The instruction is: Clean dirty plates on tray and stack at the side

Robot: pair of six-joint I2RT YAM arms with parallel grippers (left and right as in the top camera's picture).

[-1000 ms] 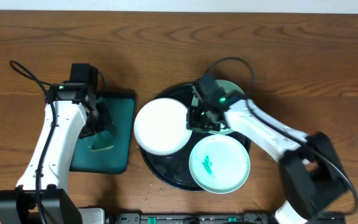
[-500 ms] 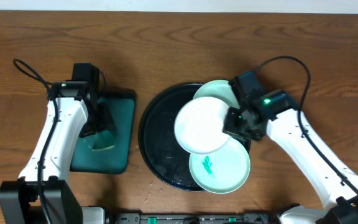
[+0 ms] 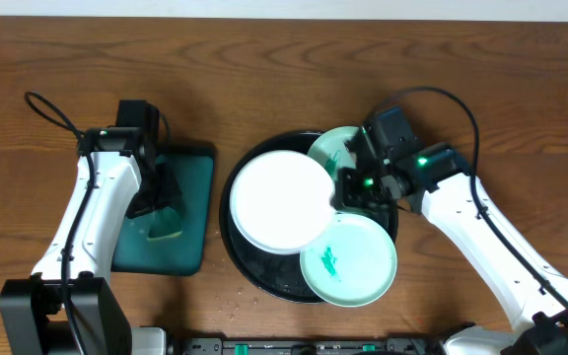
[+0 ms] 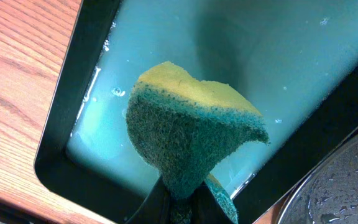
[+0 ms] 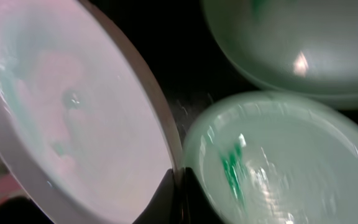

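Observation:
The black tray (image 3: 240,251) lies at the table's middle. My right gripper (image 3: 348,189) is shut on the rim of the white plate (image 3: 282,202) and holds it over the tray's left half; the plate also shows in the right wrist view (image 5: 73,124), gripped at its edge (image 5: 178,180). A mint plate with a green smear (image 3: 348,259) lies at the tray's front right, also in the right wrist view (image 5: 278,162). A second mint plate (image 3: 338,146) lies at the back. My left gripper (image 4: 182,202) is shut on a yellow-green sponge (image 4: 191,137) over the teal tray (image 3: 190,212).
The rectangular teal tray (image 4: 278,68) holds wet film and sits left of the black tray. Cables trail from both arms. Wooden table surrounds both trays.
My right gripper has carried the white plate from the tray's right side back left over the tray. The left arm with the sponge has barely moved.

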